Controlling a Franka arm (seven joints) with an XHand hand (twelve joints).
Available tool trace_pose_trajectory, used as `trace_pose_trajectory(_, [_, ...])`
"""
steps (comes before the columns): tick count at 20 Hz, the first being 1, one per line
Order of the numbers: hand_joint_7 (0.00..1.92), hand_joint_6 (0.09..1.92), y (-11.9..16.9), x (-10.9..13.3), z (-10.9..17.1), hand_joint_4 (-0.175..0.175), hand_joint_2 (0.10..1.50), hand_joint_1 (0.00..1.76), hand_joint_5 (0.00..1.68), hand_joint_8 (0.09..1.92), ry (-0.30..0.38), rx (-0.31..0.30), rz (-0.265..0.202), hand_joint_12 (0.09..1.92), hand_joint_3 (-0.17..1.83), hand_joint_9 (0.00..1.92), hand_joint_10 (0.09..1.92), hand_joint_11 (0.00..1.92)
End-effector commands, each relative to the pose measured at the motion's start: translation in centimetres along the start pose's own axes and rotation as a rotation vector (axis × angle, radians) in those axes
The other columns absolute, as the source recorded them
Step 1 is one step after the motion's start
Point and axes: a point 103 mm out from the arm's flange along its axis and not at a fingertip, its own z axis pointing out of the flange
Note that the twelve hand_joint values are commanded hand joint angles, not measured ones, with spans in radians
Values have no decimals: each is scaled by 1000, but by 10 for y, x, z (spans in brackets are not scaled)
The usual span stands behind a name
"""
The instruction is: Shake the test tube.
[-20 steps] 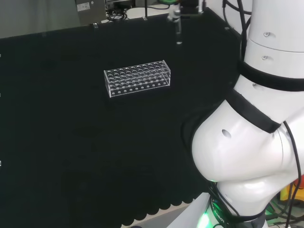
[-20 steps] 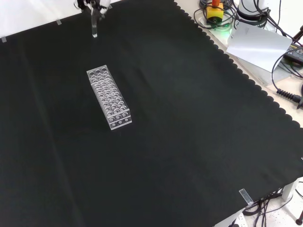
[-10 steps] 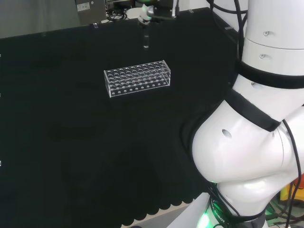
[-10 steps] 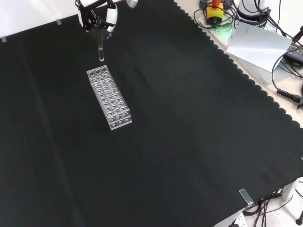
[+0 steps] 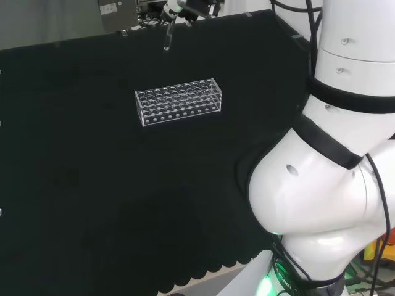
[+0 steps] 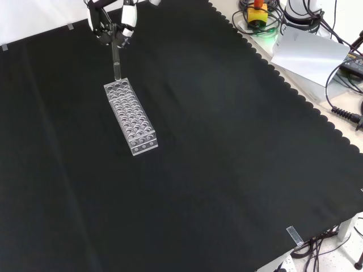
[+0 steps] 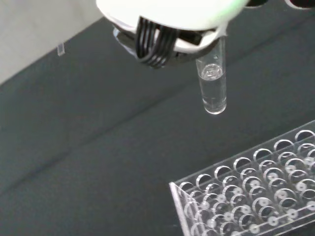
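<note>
A clear test tube [image 7: 213,83] with a little clear liquid in its rounded end hangs from my hand [image 7: 167,24], whose fingers pinch its upper part. In the front view the hand [image 6: 111,17] is at the top left, and the test tube [image 6: 116,62] hangs in the air with its tip just above the far end of the clear tube rack [image 6: 131,117]. In the head view the tube [image 5: 167,37] slants below the hand [image 5: 185,7], beyond and above the rack [image 5: 178,102]. The rack's holes [image 7: 256,191] look empty.
Black cloth covers the bench [image 6: 215,170], with a scalloped edge at the front view's right. Cables and a grey sheet [image 6: 309,51] lie beyond that edge. The arm's white links [image 5: 333,185] stand at the head view's right.
The hand with the tube has swung left in the head view across both earlier frames. In the front view it moved from the top edge to just over the rack's far end.
</note>
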Motion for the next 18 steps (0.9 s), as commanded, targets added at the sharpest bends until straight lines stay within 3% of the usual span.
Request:
trace_pose_trajectory(1, [1719, 550, 3, -12, -7, -175, 683, 1225, 1317, 417, 2, -10, 14, 909, 587, 1628, 450, 1164])
trace_pose_trajectory(10, [1719, 551, 5, -68, -14, -175, 682, 1225, 1316, 417, -202, -37, 103, 911, 588, 1627, 451, 1163])
trace_pose_trajectory(18, [1719, 551, 2, -134, -40, -175, 682, 1225, 1316, 418, -380, -72, 227, 912, 588, 1627, 452, 1162])
